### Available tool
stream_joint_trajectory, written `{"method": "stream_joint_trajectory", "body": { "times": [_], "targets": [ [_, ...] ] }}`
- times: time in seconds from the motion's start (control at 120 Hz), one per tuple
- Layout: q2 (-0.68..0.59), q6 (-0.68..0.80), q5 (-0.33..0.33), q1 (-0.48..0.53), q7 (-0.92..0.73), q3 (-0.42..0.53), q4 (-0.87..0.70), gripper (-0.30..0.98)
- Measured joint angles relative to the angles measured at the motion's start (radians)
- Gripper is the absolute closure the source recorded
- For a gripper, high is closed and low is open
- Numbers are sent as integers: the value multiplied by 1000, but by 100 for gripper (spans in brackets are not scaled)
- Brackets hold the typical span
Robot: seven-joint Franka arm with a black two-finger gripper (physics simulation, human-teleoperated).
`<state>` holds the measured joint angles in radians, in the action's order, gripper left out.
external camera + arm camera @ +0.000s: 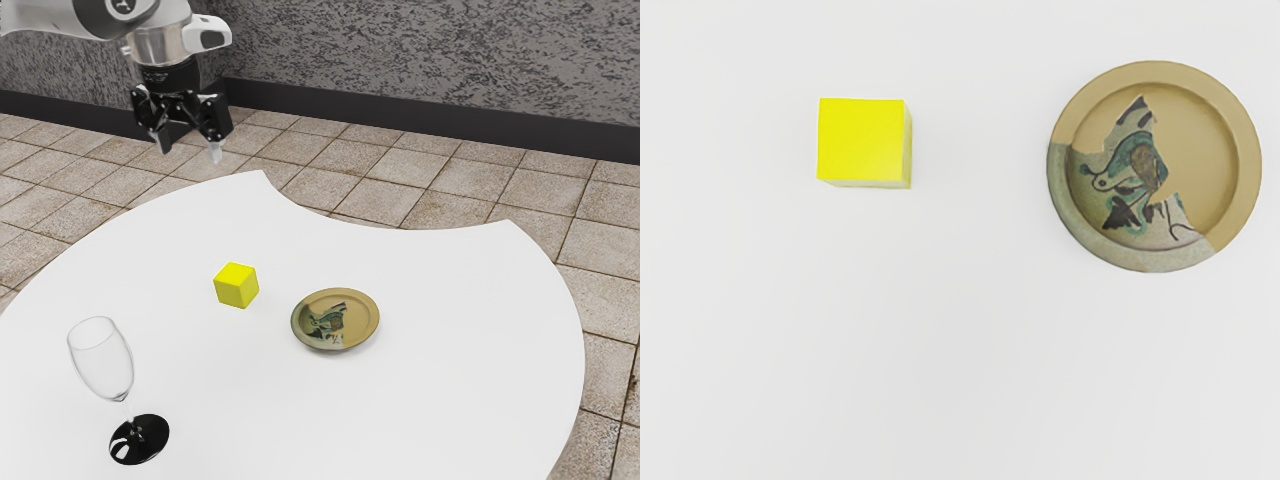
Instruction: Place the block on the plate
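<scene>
A white desk point(450, 290) is spreading across the exterior view, its outer edge curving round and a scooped-out stretch bending inward on the side nearer the wall; beyond it, a floor point(390, 165) of beige square tiles is running back to a dark skirting band point(400, 113), above which a rough, mottled grey wall point(400, 45) is rising.

A clear stemmed glass point(121, 396) is standing upright on the desk, its black foot point(140, 439) catching light; it is standing well apart from the plate point(371, 310), toward the exterior view's left and nearer that camera than the block, and is keeping off the straight path from block to plate; the plate is lying flat, its face showing plain tan on one part and a green, grey and dark drawing on the other.

The yellow block point(237, 285) is resting on the desk beside the plate, a gap separating the two in both views; the end effector point(189, 150) is hanging from the arm point(60, 18) above and away from the block, its fingers standing wide apart and holding nothing between them.
</scene>
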<state>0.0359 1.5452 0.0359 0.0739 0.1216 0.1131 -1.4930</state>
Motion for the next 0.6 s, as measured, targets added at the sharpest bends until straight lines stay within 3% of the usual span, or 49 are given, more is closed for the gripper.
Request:
{"method": "stream_joint_trajectory", "body": {
  "times": [0.325, 0.6],
  "targets": [
    [29, 14, 20, -138, 10, -43, 6, 0],
    [224, 31, 22, -65, -4, -122, 70, 0]
  ]
}}
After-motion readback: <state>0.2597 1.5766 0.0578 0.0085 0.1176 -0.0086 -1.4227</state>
